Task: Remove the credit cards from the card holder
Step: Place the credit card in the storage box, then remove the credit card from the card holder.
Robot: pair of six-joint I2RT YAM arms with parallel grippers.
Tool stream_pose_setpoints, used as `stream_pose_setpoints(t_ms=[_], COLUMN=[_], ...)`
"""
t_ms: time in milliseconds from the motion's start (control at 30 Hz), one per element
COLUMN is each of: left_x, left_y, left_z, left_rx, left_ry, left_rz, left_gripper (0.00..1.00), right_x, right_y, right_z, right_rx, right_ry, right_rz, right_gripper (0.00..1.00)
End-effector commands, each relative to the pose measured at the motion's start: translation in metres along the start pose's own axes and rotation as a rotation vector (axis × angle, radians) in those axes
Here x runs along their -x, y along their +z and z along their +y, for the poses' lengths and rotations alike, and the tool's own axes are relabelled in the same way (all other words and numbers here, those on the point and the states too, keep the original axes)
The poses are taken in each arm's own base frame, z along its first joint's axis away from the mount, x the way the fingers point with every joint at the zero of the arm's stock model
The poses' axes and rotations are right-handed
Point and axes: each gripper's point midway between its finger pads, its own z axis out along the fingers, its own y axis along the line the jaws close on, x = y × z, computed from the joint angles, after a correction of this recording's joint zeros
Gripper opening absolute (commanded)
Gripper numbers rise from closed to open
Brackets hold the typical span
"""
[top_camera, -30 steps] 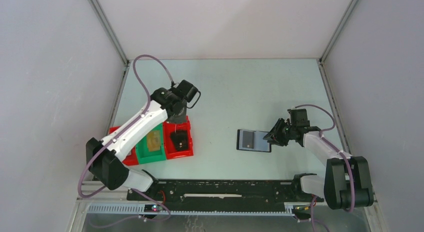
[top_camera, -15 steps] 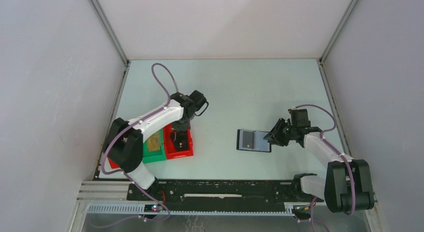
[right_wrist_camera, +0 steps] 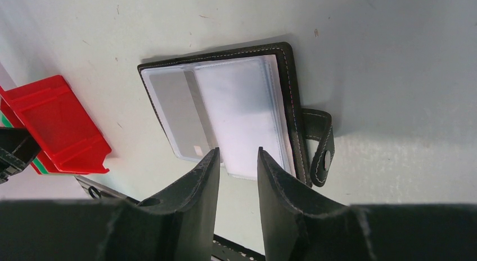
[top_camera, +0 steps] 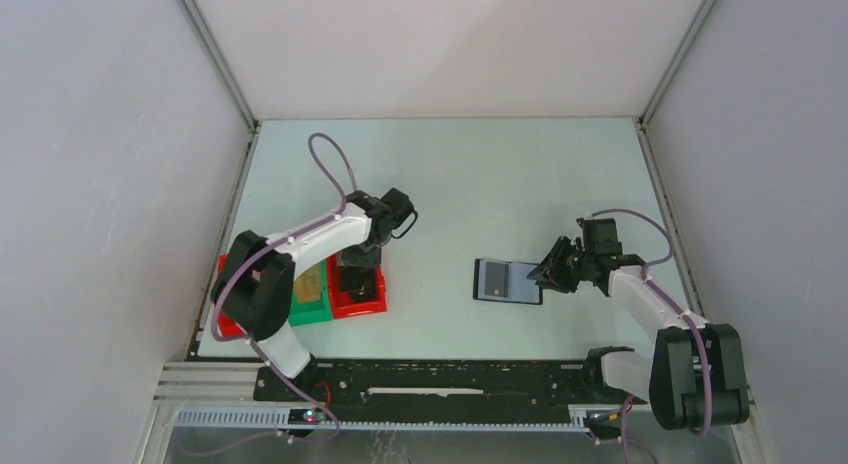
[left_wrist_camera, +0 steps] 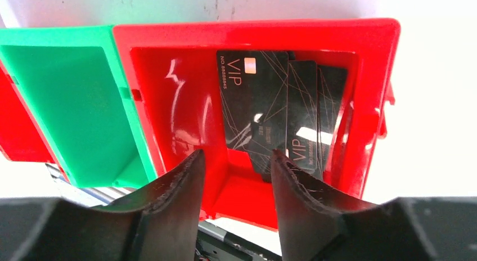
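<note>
The black card holder [top_camera: 507, 281] lies open on the table, its clear sleeves up [right_wrist_camera: 225, 112]; a pale grey credit card [right_wrist_camera: 177, 112] sits in the left sleeve. My right gripper [right_wrist_camera: 237, 151] hovers at the holder's near edge, at its right end in the top view [top_camera: 540, 274], jaws apart with nothing between them. My left gripper [left_wrist_camera: 236, 154] is open over the red tray [left_wrist_camera: 253, 30], holding nothing. Several black VIP cards [left_wrist_camera: 264, 103] lie in that tray [top_camera: 360, 304]. A tan card [top_camera: 312, 277] rests in the green tray [top_camera: 310, 309].
The green tray [left_wrist_camera: 56, 103] stands beside the red one, with another red tray [top_camera: 230, 327] further left. The holder's snap strap [right_wrist_camera: 320, 148] sticks out to the right. A black rail [top_camera: 430, 379] runs along the near table edge.
My left arm has folded in so the wrist sits over the red tray, and its gripper has gone from shut to open. The right arm and the holder have not moved.
</note>
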Motion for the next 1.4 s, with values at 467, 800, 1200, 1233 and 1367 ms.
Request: stream_pose_setpoints(t_ms=[467, 800, 1200, 1233, 1367], left_x=[0.050, 0.035, 0.018, 0.017, 0.016], left_y=[-0.192, -0.191, -0.163, -0.161, -0.156], left_z=[-0.144, -0.249, -0.295, -0.296, -0.298], left_rx=[-0.986, -1.181, -1.202, -1.199, -1.182], left_ry=[-0.043, 0.054, 0.099, 0.100, 0.109], left_rz=[-0.243, -0.090, 0.036, 0.038, 0.046], left_gripper=[0.52, 0.62, 0.60, 0.60, 0.62], right_x=[0.013, 0.012, 0.012, 0.012, 0.012], right_y=[-0.002, 0.009, 0.011, 0.011, 0.012], right_z=[0.014, 0.004, -0.001, -0.001, -0.003], right_rx=[0.011, -0.033, -0.057, -0.059, -0.065], right_ry=[-0.045, -0.048, -0.047, -0.046, -0.045], right_rz=[-0.050, -0.040, -0.038, -0.038, -0.035], right_gripper=[0.40, 0.39, 0.39, 0.39, 0.39])
